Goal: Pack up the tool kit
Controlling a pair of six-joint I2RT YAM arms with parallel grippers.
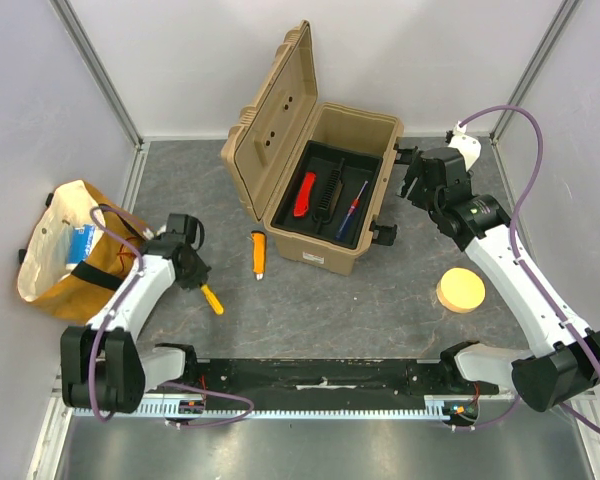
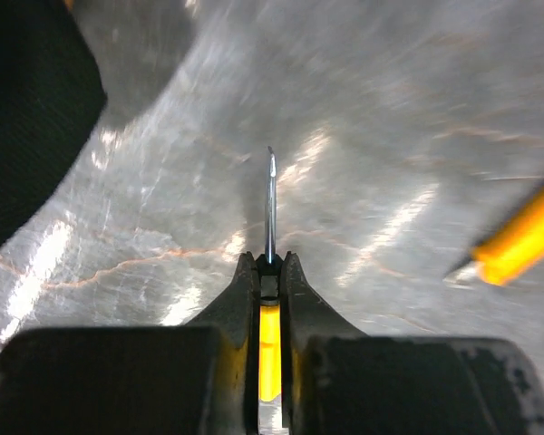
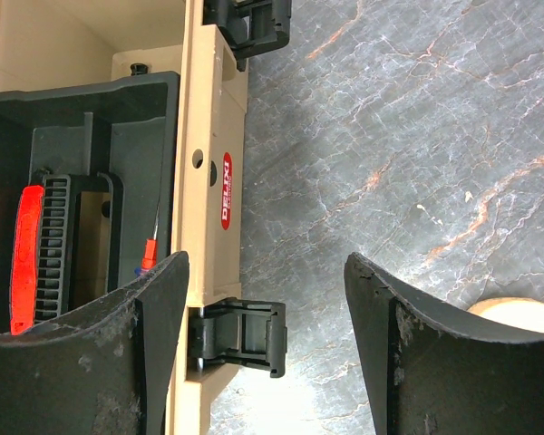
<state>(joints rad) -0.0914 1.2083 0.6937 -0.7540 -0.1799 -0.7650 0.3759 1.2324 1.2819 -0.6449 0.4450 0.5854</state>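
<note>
1. Top view: the toolbox (image 1: 325, 252) stood open with its lid raised. It was a tan shell with a black tray (image 1: 330, 158), which held a red knife (image 1: 305, 193), a black tool and a blue-handled driver (image 1: 353, 208). The left gripper (image 1: 200, 283) was well off the toolbox's front-left corner, clamped on the yellow screwdriver (image 1: 212, 299). An orange-handled tool (image 1: 258, 253) lay between that gripper and the toolbox. The right gripper (image 1: 408, 175) hung beside the toolbox's right end, spread wide and empty.
2. Left wrist view: the fingers (image 2: 245, 290) pinched the yellow handle tight, and the thin bare shaft pointed ahead, low over the table. In my judgement this narrow pinch could let the screwdriver swivel or slip on the way to the toolbox. The tip could also catch the toolbox rim.
3. Right wrist view: the jaws gaped on nothing near the toolbox's latch (image 3: 240, 335). Any drift there could nudge the toolbox and spoil the drop.
</note>
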